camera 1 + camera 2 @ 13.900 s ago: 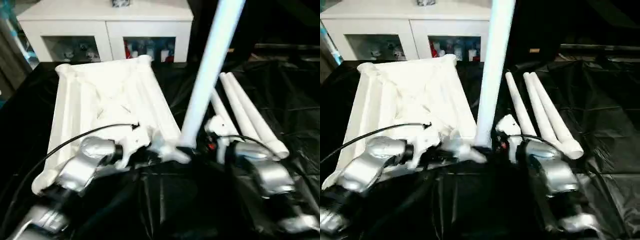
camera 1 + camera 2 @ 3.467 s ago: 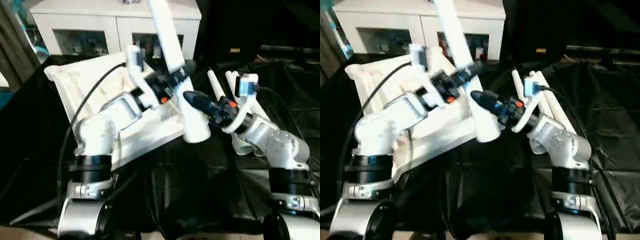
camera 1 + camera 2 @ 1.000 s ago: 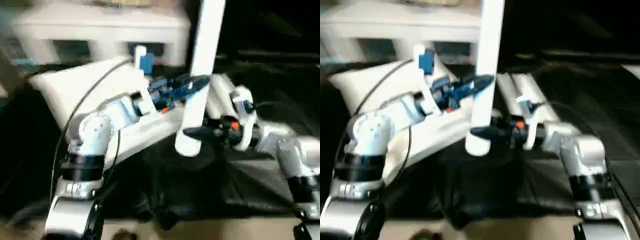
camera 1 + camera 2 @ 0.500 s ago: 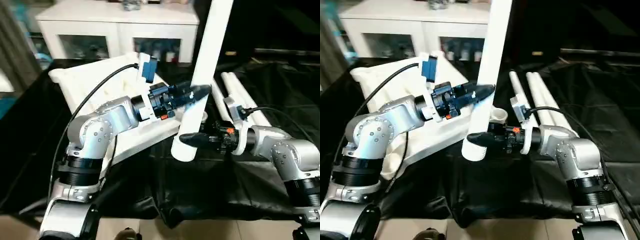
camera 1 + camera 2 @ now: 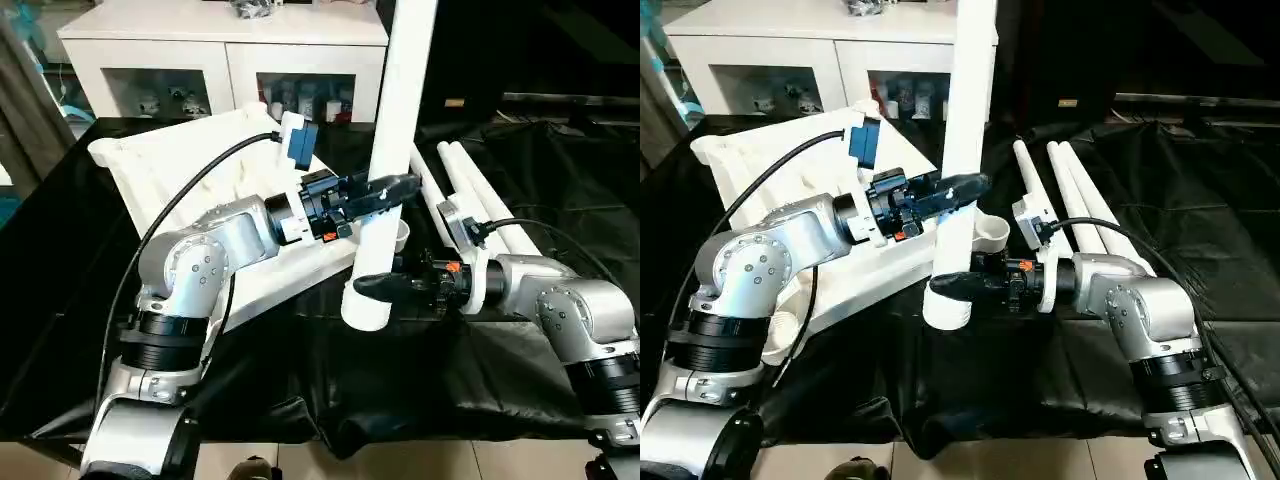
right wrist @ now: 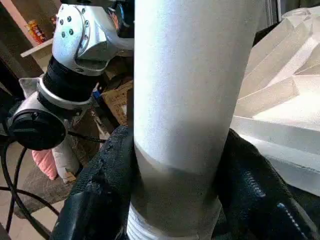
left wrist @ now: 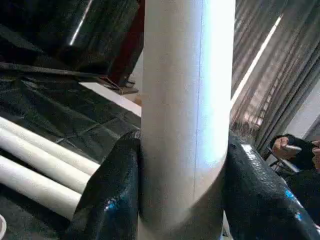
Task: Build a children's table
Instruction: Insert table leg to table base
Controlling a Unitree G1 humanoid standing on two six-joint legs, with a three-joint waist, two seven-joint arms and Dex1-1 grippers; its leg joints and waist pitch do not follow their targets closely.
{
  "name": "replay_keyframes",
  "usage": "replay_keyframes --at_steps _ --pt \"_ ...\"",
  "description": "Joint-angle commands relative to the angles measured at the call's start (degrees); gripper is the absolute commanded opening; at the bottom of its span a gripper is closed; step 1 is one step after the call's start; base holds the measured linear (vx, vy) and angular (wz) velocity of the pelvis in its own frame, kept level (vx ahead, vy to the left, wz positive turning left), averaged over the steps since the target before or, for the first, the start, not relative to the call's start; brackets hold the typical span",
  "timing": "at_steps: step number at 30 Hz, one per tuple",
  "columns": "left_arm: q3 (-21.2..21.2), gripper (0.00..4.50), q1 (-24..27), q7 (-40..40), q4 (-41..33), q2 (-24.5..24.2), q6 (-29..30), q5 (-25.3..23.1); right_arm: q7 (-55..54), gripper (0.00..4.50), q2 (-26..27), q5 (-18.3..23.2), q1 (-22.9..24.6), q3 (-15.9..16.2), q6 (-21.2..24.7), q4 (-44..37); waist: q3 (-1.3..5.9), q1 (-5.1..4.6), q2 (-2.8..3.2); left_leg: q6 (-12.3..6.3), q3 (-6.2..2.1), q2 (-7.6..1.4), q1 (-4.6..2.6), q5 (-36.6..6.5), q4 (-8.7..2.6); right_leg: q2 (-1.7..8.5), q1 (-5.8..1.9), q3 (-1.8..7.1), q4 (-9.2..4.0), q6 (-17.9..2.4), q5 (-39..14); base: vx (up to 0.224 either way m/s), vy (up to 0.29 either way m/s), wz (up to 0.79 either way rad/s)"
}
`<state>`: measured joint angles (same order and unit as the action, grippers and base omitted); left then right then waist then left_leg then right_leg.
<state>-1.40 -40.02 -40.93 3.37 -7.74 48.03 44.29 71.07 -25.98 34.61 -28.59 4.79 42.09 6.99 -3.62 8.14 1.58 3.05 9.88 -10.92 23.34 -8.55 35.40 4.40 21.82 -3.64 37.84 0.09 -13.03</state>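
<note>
At the surface's [image 5: 520,330] front edge you hold one leg [image 5: 392,150] upright, left hand [image 5: 392,190] clamped mid-shaft, right hand [image 5: 372,284] gripping near its flared end, likely to steer it into the tabletop's [image 5: 190,170] near-corner socket [image 5: 989,232].

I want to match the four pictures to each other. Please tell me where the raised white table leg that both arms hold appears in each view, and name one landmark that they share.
Left eye view: the raised leg stands near upright at centre, running off the top edge.
Right eye view: centre, slightly left.
Left wrist view: a broad column at centre, between two black fingers.
Right wrist view: centre, between black fingers.
Shared landmark: the spare legs lying on the black cover, seen in both eye views and the left wrist view.
</note>
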Motion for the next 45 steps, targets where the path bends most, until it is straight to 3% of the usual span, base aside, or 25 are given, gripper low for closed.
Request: replay_keyframes --at_steps 1,2,4,11,18,27,43,45 --pt "-2.11 1.91 -1.16 1.70 0.95 -0.11 0.28 0.79 -0.84 1.96 -0.01 -1.20 0.37 -0.13 -2.38 -0.85 4.39 -0.07 -0.60 0.06 -0.81 -2.06 -1.49 -12.39 -4.10 3.92 -2.09 2.58 -5.78 -11.15 -10.66 0.000 0.000 0.00" --pt "-2.44 1.89 -1.24 1.84 0.95 -0.23 0.46 1.08 -1.98 1.96 0.65 -1.79 0.12 -0.34 -3.07 -0.26 4.40 -0.18 -0.59 0.16 -0.84 -2.06 -1.52 -12.45 -4.16 3.83 -2.05 2.54 -5.72 -11.26 -10.19 0.000 0.000 0.00" --pt "-3.46 1.89 -1.43 2.57 1.10 0.12 0.34 1.63 -3.50 2.66 1.81 -1.05 -0.66 -1.52 -2.26 0.47 4.41 -0.24 -0.56 0.09 -0.83 -2.05 -1.53 -12.47 -4.18 3.81 -2.00 2.55 -5.64 -11.50 -9.85 0.000 0.000 0.00" --pt "-3.25 1.88 -0.72 1.31 0.11 0.10 -2.78 0.29 -7.69 3.12 3.45 -0.36 -2.48 -3.79 -2.23 0.95 4.43 -0.29 -0.43 0.69 -0.89 -2.16 -1.72 -13.16 -4.44 3.77 -1.96 2.53 -5.72 -11.05 -9.89 0.000 0.000 0.00" --pt "-2.57 1.88 -0.32 0.45 -0.97 0.57 -3.03 0.73 -9.63 3.13 2.90 0.44 -4.79 -4.09 1.54 2.62 4.63 -0.35 -0.66 -0.28 -0.68 -2.06 -1.53 -9.90 -4.24 3.74 -2.20 2.52 -5.35 -11.85 -5.05 0.000 0.000 0.00" --pt "-0.02 1.88 0.18 -1.52 -2.08 0.38 -4.69 -0.53 -7.75 3.13 2.44 3.05 -6.75 -3.89 6.42 3.84 4.70 -0.25 -1.01 -1.30 -0.47 -2.14 -1.54 -7.65 -4.18 3.79 -2.33 2.48 -5.25 -12.11 -3.55 0.000 0.000 0.00" --pt "2.57 1.88 1.03 -3.42 -2.74 -0.81 -5.56 -2.40 -3.42 3.13 0.80 2.57 -7.78 -0.42 7.51 3.87 4.67 -0.21 -1.21 -0.91 -0.39 -2.17 -1.52 -7.41 -4.17 3.86 -2.37 2.49 -5.20 -11.96 -3.60 0.000 0.000 0.00" --pt "2.76 1.88 1.06 -3.59 -2.83 -0.82 -5.61 -2.35 -2.83 2.79 0.44 2.01 -7.65 0.23 7.41 3.95 4.72 -0.18 -1.27 -1.04 -0.36 -2.15 -1.53 -7.15 -4.10 3.84 -2.38 2.50 -5.16 -12.07 -3.22 0.000 0.000 0.00"
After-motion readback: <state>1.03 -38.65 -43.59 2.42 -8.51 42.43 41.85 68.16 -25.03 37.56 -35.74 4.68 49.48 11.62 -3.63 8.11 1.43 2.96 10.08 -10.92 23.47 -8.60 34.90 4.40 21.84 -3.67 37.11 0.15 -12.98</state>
